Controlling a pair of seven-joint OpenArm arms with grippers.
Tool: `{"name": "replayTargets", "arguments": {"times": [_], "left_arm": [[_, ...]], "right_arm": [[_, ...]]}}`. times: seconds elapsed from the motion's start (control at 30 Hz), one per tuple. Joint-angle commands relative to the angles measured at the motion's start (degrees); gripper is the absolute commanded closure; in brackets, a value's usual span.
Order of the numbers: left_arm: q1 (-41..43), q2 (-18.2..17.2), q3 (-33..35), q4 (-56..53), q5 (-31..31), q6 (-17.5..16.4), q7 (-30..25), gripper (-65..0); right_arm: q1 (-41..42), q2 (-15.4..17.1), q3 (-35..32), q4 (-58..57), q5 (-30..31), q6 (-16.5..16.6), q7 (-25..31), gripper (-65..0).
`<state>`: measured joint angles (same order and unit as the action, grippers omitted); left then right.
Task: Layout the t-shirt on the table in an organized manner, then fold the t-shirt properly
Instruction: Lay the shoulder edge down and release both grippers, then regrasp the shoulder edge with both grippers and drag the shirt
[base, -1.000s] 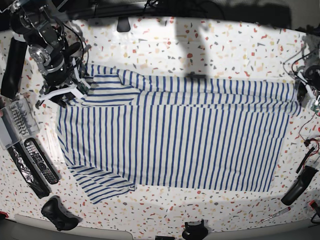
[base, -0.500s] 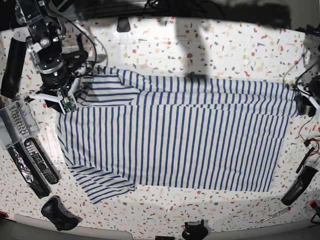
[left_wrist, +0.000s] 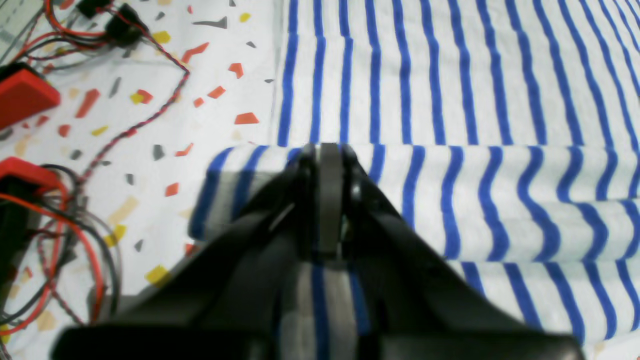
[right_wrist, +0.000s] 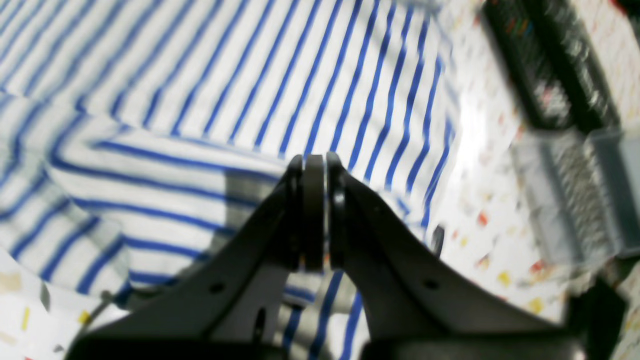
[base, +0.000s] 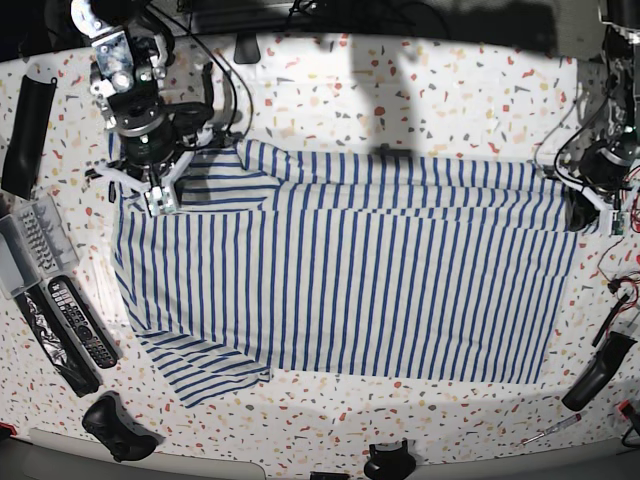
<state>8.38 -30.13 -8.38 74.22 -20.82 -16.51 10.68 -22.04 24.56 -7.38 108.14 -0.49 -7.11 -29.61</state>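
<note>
One t-shirt (base: 350, 270), white with thin blue stripes, lies spread across one speckled table (base: 420, 90), and two arms work at its far edge in the base view. The shirt covers the middle of the tabletop, its body mostly flat, one short sleeve (base: 205, 375) lying out at the near left corner and another sleeve folded over the body at the far left. The right gripper (right_wrist: 314, 165) sits over that far-left folded part; in the right wrist view its jaws are pressed fully together with no gap between the tips, and striped cloth lies directly beneath and around them, but whether any fabric is pinched between the tips cannot be told. The left gripper (left_wrist: 327, 152) is at the far-right corner of the shirt; in the left wrist view its jaws are likewise clenched tight, the tips resting at a raised fold of the cloth (left_wrist: 500, 200), with striped fabric showing under the fingers, and again a grasp cannot be confirmed. Beside that gripper the bare table carries a tangle of red and black wires (left_wrist: 65, 210) and two red blocks (left_wrist: 22, 95). Along the left edge of the base view lie one grey tray (base: 25, 245), two remote controls (base: 80, 320) side by side, and one dark game controller (base: 115, 425) near the front edge.
</note>
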Motion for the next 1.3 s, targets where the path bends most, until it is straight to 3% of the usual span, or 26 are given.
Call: {"name": "replayTargets", "arguments": {"times": [0.0,0.2,0.33,0.53,0.87,1.07,1.27], "left_arm": [[-0.5,-0.8,-0.6,0.6,-0.3,0.4,-1.2,0.0],[-0.5,2.1,-0.6,-3.9,0.0,0.2,-1.1,0.0],[-0.2,4.5,-0.6,-8.4,5.6,0.2,-1.3,0.0],[5.2,4.2,-0.6,-6.6,6.3,-0.2,-0.9,0.0],[19.3,4.1,-0.7,5.8,6.5,0.0,0.8,0.0],[24.8,4.1,-0.7,8.0,10.4,0.0,1.7,0.0],[29.2,4.1,-1.5,9.1,10.3,0.0,2.2,0.0]], "right_arm": [[0.3,0.2,0.3,-0.7,-0.4,-0.1,1.5,0.0],[0.3,-0.1,0.4,-7.5,-2.3,-0.1,1.7,0.0],[0.3,-0.1,1.1,-10.7,-2.5,4.0,1.6,0.0],[-1.4,-0.1,1.3,-11.0,-8.4,4.3,-1.6,0.0],[-13.3,-0.1,1.9,-5.0,-8.9,4.3,-2.0,0.0],[-22.5,-0.1,7.4,0.8,-8.9,4.3,-2.8,0.0],[-27.4,-0.1,12.5,3.9,-8.0,4.4,-2.8,0.0]]}}
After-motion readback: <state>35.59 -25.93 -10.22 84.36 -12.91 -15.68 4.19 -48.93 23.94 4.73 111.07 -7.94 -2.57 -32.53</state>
